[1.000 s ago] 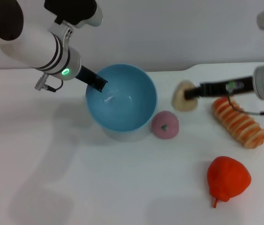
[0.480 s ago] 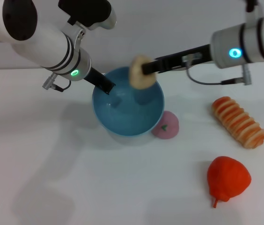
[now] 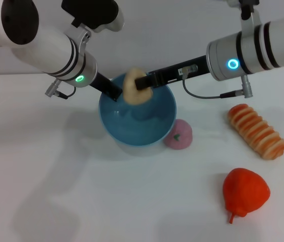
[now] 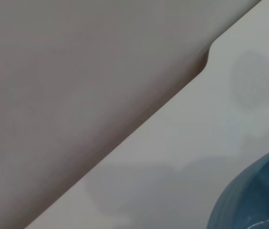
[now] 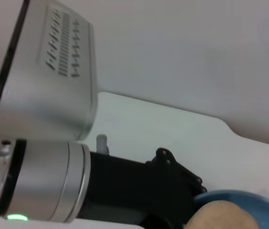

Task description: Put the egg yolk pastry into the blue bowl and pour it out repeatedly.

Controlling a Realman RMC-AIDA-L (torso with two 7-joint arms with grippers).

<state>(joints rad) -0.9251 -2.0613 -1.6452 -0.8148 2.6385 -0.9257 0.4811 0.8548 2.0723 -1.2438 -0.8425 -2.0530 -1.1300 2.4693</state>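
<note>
Left gripper [image 3: 113, 93] is clamping the far-left rim of the bowl [image 3: 154, 123], which is held up off the table [image 3: 56, 171]. Right gripper [image 3: 141, 82] is reaching in from the right, pinching the pastry [image 3: 131, 89] and holding it above the bowl's opening. Pink bun [image 3: 179, 134] is near the bowl's right side. Striped bread [image 3: 256, 131] and red fruit [image 3: 245, 191] are lying well apart, at right.

A plain white worktop [image 3: 81, 201] is seen against a bare, pale grey wall [image 3: 172, 35], the two met along a straight back edge. A small notch is cut into that edge. The surface is evenly lit from above, and soft grey shadows are cast across it.
</note>
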